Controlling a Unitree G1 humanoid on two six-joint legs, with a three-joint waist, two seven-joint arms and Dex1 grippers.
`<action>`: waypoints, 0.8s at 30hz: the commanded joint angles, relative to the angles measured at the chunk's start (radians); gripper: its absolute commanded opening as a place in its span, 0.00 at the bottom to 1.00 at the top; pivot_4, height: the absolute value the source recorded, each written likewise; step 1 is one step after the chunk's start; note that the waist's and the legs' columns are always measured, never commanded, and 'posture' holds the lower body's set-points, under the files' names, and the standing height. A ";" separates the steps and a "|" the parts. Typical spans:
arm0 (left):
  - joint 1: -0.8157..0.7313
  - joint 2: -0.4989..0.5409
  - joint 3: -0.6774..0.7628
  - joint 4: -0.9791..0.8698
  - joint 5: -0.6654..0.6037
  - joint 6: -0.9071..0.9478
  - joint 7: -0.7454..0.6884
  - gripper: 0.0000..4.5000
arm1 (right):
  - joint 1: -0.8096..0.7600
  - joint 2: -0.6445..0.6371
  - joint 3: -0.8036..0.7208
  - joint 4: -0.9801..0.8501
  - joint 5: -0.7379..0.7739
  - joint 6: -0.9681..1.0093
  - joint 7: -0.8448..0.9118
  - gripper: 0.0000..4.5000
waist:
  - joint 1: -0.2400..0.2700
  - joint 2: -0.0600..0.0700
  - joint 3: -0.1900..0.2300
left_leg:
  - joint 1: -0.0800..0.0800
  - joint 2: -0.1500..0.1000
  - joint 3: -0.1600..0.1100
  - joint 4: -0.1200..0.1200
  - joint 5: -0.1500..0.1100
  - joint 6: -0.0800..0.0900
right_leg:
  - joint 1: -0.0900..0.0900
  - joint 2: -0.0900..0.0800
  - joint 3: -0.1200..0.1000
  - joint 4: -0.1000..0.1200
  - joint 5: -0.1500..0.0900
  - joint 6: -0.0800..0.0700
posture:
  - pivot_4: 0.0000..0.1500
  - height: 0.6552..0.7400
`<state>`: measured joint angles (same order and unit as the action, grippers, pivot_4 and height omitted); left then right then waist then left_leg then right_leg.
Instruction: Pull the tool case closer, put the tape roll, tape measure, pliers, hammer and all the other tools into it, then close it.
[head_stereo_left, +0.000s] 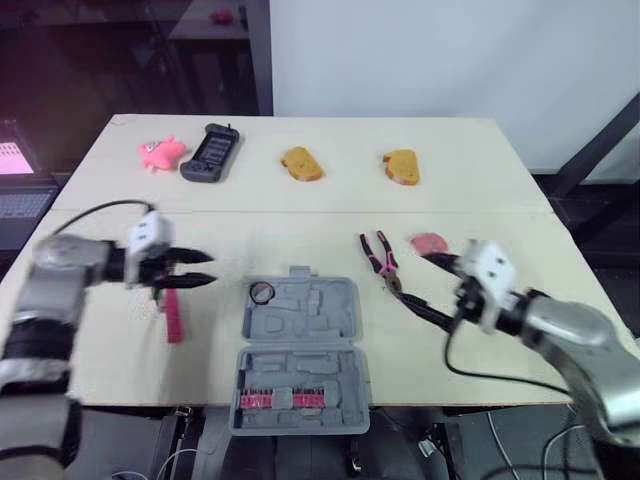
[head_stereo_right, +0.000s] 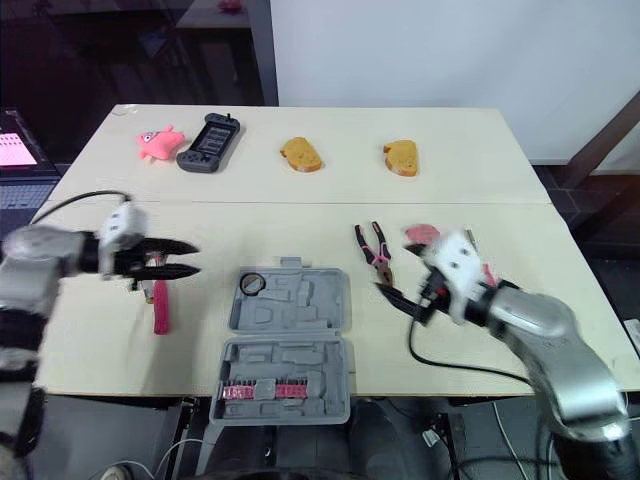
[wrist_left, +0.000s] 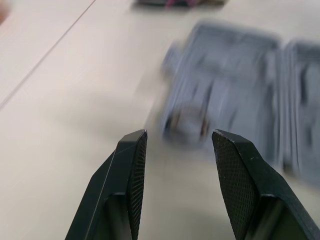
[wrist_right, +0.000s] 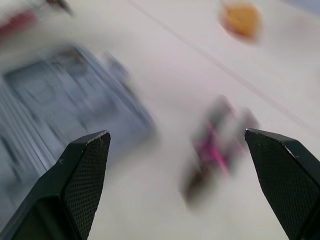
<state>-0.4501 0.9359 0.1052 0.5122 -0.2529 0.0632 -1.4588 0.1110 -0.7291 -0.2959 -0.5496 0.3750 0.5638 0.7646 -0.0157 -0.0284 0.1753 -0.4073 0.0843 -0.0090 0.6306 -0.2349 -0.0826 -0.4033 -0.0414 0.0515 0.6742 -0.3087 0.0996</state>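
Observation:
The grey tool case (head_stereo_left: 300, 350) lies open near the table's front edge, with a small tape ring (head_stereo_left: 262, 292) at its far-left corner. Pink-handled pliers (head_stereo_left: 380, 258) lie just right of the case, and a pinkish-red tool (head_stereo_left: 430, 243) sits beyond them. A red long-handled tool (head_stereo_left: 173, 315) lies left of the case. My left gripper (head_stereo_left: 210, 268) hovers partly open above that tool, pointing at the case (wrist_left: 235, 100). My right gripper (head_stereo_left: 413, 277) is wide open just right of the pliers (wrist_right: 215, 150), holding nothing.
Along the far side of the table (head_stereo_left: 330, 205) sit a pink plush toy (head_stereo_left: 160, 152), a black handheld device (head_stereo_left: 210, 152) and two orange bread-like pieces (head_stereo_left: 301, 164) (head_stereo_left: 401, 167). A laptop (head_stereo_left: 20, 195) stands off the table's left edge.

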 joint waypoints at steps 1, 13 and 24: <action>0.134 0.123 0.180 0.080 -0.026 -0.037 0.064 0.49 | 0.178 0.003 -0.245 0.032 0.011 -0.155 0.092 1.00 | 0.002 0.000 0.000 | 0.000 0.000 0.000 0.000 0.000 0.000 | 0.000 0.000 0.000 0.000 0.000 0.000 | 1.00 1.00; 0.465 0.208 0.386 0.359 -0.031 -0.258 0.169 1.00 | 0.357 -0.005 -0.428 0.190 0.037 -0.287 0.185 1.00 | 0.002 -0.001 0.000 | 0.004 0.000 0.004 -0.003 0.000 -0.001 | 0.005 -0.003 0.000 -0.007 -0.002 -0.006 | 1.00 1.00; 0.497 0.189 0.388 0.335 -0.043 -0.273 0.179 1.00 | 0.332 -0.036 -0.395 0.219 0.021 -0.288 0.176 1.00 | 0.002 -0.001 0.000 | 0.004 0.000 0.004 -0.003 0.000 -0.001 | 0.005 -0.003 0.000 -0.008 -0.002 -0.006 | 1.00 1.00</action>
<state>0.0396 1.1221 0.4665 0.8637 -0.2739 -0.2061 -1.2829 0.4483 -0.7481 -0.6773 -0.3196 0.3947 0.2841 0.9462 -0.0140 -0.0289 0.1751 -0.4029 0.0841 -0.0049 0.6279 -0.2348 -0.0835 -0.3978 -0.0448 0.0518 0.6663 -0.3108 0.0932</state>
